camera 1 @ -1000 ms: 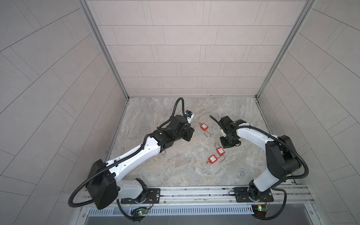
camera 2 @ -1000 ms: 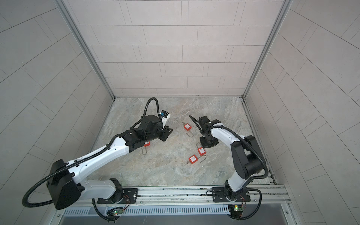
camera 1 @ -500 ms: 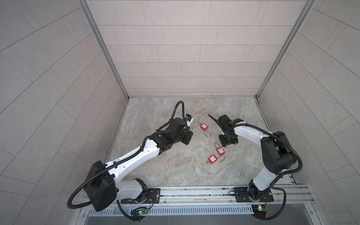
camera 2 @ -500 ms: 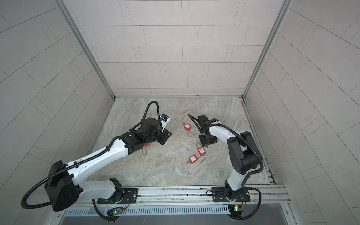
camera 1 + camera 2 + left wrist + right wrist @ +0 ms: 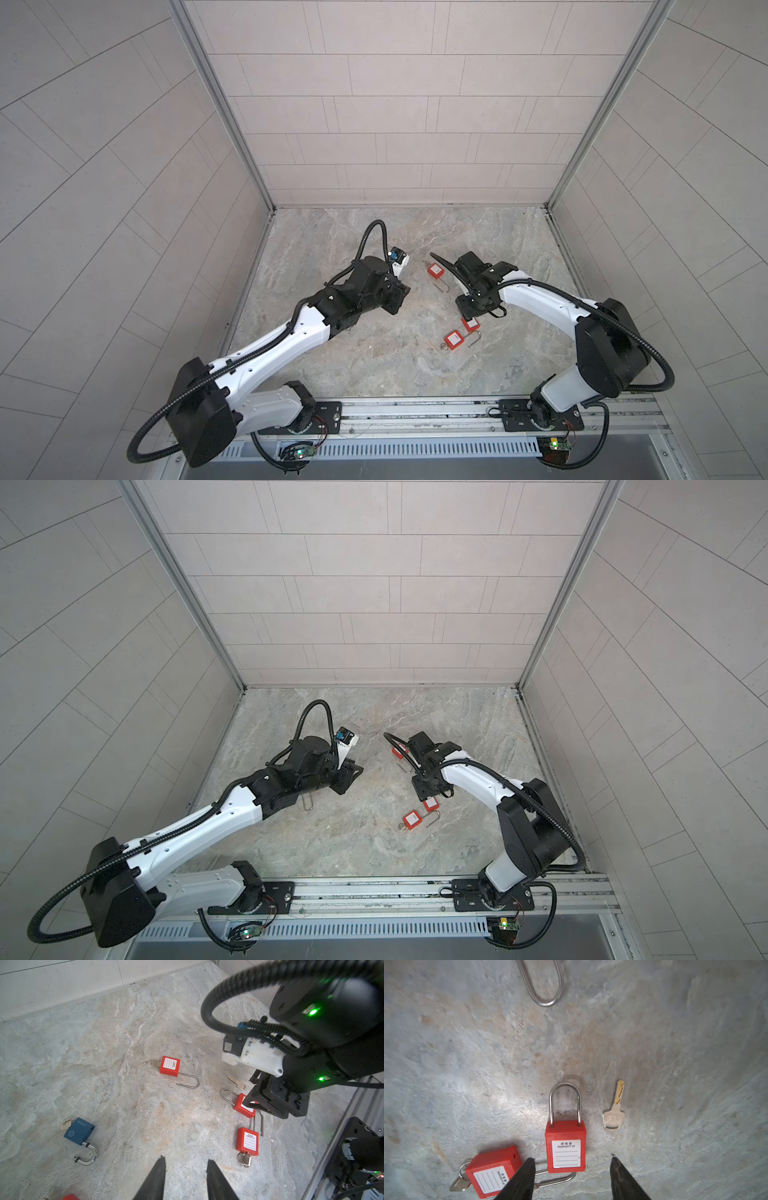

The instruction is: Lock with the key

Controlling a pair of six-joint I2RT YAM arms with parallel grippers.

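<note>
1. Down by the front rail [image 5: 415, 409], the left arm [image 5: 282, 345] stretched long and low toward the middle of the table [image 5: 374, 374], wrist tipped down.
2. The left claw [image 5: 186, 1161] hung over bare table, its fingers part-way apart with nothing between them.
3. On the other side the right arm [image 5: 540, 297] rose from the rail to a high elbow, and its forearm swept inward with the wrist pointing straight down.
4. Nearest of the locks lay a red padlock [image 5: 492, 1172], key in its base, shackle swung open.
5. Just beyond it, the right claw [image 5: 571, 1158] stood over a second red padlock [image 5: 565, 1147]. The fingers [image 5: 519, 1180] were spread wide, clear of both its sides, gripping nothing. That padlock's shackle sat pushed home.
6. The loose key [image 5: 613, 1113] lay flat on the table just beside this padlock, in no lock.
7. Farther back, a third red padlock [image 5: 435, 270] rested with a key in it and its shackle open.
8. In the left wrist view a blue padlock [image 5: 79, 1130], key in and shackle open, lay well apart from the red ones.
</note>
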